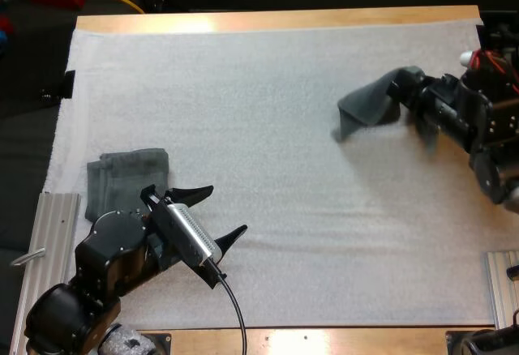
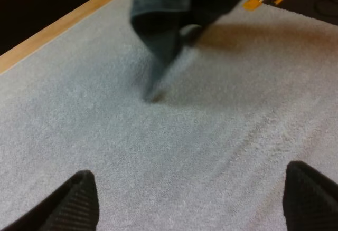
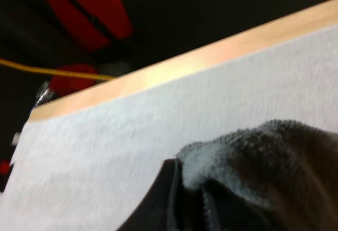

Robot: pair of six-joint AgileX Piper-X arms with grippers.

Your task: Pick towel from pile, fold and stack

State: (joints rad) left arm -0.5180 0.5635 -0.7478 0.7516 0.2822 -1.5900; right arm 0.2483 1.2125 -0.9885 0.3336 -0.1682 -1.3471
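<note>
Grey-green towel [image 1: 369, 105], soft, limp, hangs upper right from R gripper [image 1: 404, 90] pinching one edge; I'd take a corner next. L gripper [image 1: 228, 207], lower left, spread wide, empty.

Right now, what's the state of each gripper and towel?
left gripper: open, empty, over the mat.
right gripper: shut on the hanging towel.
hanging towel: lifted, draped down, lowest corner at the mat.
folded towel: folded, lying flat on the mat.

Left hand [image 1: 229, 207] spread, right hand [image 1: 403, 89] clenched
</note>
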